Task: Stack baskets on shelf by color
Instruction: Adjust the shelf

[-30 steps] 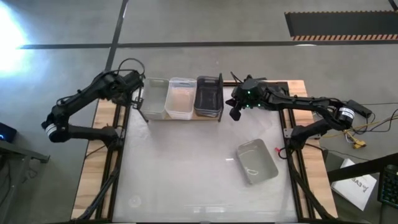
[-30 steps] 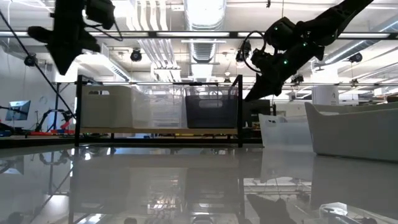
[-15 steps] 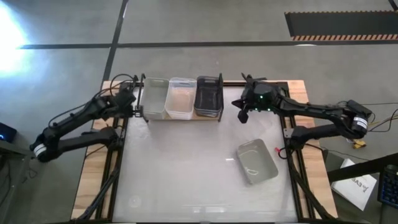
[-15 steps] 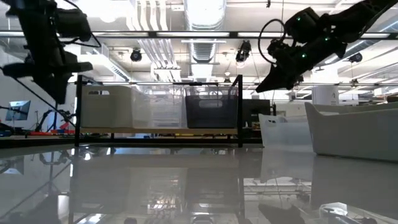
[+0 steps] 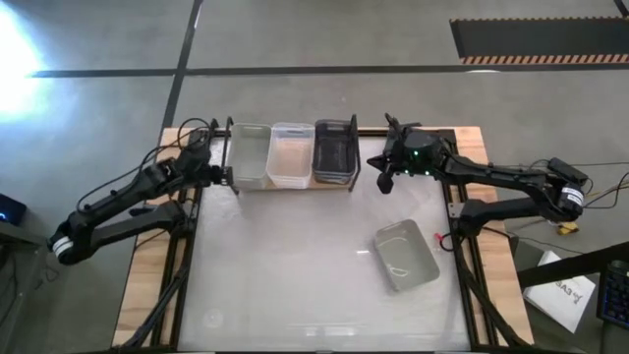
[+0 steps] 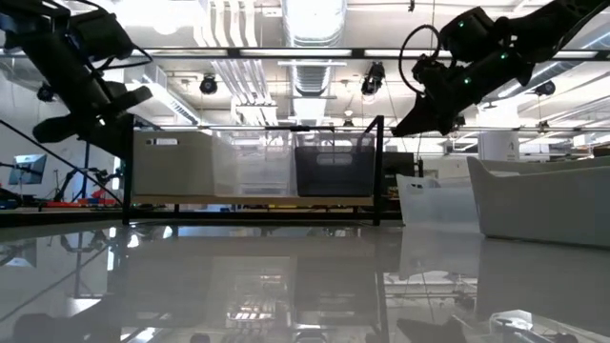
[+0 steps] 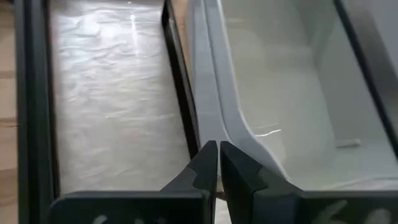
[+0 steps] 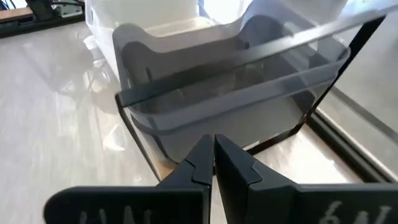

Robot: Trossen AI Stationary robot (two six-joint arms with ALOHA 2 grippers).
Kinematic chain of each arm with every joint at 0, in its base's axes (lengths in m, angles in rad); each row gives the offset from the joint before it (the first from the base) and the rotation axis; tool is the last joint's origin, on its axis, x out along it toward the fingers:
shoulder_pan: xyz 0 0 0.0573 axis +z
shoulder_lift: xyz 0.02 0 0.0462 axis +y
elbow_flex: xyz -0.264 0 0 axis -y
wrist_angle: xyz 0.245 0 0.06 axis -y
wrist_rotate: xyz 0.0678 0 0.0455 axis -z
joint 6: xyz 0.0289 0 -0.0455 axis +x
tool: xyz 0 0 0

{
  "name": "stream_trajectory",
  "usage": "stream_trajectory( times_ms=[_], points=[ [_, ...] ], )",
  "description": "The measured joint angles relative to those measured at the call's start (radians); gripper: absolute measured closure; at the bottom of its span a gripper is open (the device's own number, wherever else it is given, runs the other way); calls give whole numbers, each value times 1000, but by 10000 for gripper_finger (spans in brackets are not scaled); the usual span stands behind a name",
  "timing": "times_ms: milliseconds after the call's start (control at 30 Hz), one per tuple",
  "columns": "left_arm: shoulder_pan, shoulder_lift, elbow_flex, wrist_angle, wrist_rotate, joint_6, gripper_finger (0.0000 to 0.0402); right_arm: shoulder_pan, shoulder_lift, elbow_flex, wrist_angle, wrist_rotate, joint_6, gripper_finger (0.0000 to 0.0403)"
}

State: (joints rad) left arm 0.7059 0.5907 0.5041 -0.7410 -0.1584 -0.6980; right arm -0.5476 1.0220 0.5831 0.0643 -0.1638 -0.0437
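Shifted right, the shelf (image 5: 293,184) is holding three baskets; I'm keeping both grippers (image 5: 218,177) (image 5: 383,183) closed empty beside it, one light grey basket (image 5: 405,255) waiting on the bench (image 5: 295,275).

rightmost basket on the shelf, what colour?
Dark grey, translucent: the small rectangular plastic basket at the wooden shelf's right end. The right wrist view shows it best.

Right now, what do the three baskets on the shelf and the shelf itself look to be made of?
The baskets look plastic: light grey basket opaque and matte, clear basket see-through and glossy, dark grey basket smoky and translucent, its frame showing through. The shelf looks like a light wooden plank on black wire uprights, probably metal.
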Motion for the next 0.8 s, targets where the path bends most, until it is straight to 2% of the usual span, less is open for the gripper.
stream_trajectory(
  times_ms=[233,367,467,633,800],
  points=[
    [0,-57,-3,-3,20,77,399,-1,29,0,-1,11,10,394],
    [0,-108,-38,-15,-34,78,399,-1,25,0,1,11,19,394],
    [1,-130,-91,52,-43,77,399,-1,21,0,2,11,20,394],
    [1,-164,-173,241,49,75,399,-1,21,0,1,10,27,394],
    [1,-189,-179,259,114,50,399,-1,21,0,1,10,31,394]
  ],
)
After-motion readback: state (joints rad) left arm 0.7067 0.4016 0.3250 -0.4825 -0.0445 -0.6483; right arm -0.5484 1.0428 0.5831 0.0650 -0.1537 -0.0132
